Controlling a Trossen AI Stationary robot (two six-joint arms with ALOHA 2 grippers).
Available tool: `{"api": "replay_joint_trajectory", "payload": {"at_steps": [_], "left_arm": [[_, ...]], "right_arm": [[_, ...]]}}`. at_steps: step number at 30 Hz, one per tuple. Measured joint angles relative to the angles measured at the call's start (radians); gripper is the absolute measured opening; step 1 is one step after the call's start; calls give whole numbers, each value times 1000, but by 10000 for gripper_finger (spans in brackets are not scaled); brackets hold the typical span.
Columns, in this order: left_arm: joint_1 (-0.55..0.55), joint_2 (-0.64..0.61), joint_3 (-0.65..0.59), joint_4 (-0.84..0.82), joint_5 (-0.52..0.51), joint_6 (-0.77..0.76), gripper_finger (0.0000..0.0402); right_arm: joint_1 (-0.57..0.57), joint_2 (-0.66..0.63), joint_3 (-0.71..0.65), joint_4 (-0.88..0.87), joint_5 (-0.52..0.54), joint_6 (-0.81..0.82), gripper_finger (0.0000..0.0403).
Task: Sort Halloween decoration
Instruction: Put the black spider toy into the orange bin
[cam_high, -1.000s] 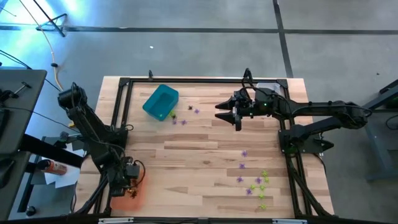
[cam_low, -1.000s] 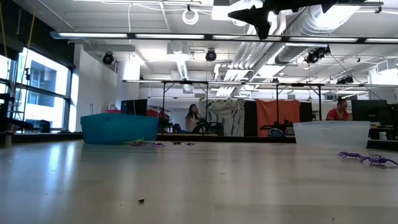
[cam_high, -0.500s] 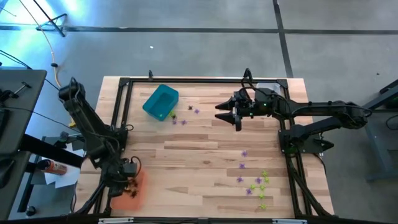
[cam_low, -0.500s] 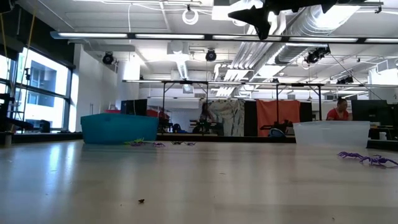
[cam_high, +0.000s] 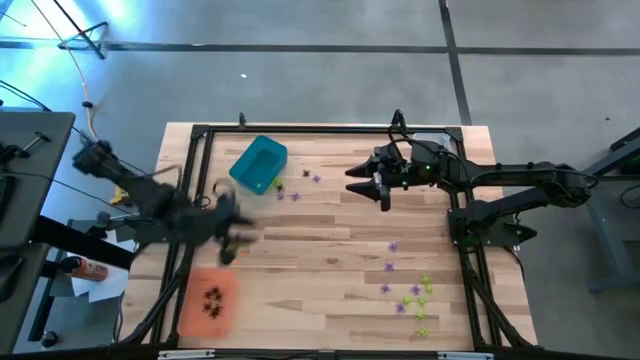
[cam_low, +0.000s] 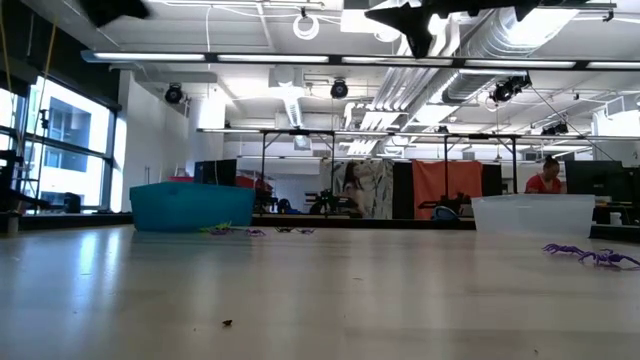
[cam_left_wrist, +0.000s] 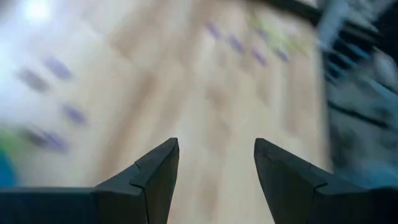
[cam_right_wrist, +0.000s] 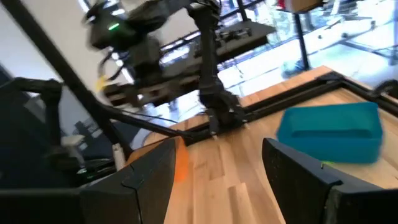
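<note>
Trinkets (cam_high: 410, 292) are lying scattered on the surface (cam_high: 320, 250); left end effector (cam_high: 228, 243) is hanging spread and empty above it, right end effector (cam_high: 377, 188) released too.

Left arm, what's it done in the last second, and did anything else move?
The left gripper opened over the orange tray, leaving dark trinkets inside, then swung away toward the table's middle with nothing between its fingers. The right gripper, teal tray and scattered trinkets stayed put.

Three trays: teal (cam_high: 259, 164), orange (cam_high: 208, 303), clear (cam_low: 533, 214); two arms.
</note>
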Motion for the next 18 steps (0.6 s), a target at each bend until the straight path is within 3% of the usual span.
{"api": "replay_joint_trajectory", "payload": {"at_steps": [4, 8, 12, 18], "left_arm": [[263, 12, -11, 202, 14, 261, 198], [453, 33, -79, 465, 183, 382, 198], [543, 55, -138, 615, 306, 404, 198], [567, 91, -144, 615, 369, 418, 198]], "right_arm": [[0, 0, 0, 5, -22, 0, 236], [0, 0, 0, 5, -23, 13, 236], [0, 0, 0, 2, -23, 36, 236], [0, 0, 0, 5, -22, 45, 236]]}}
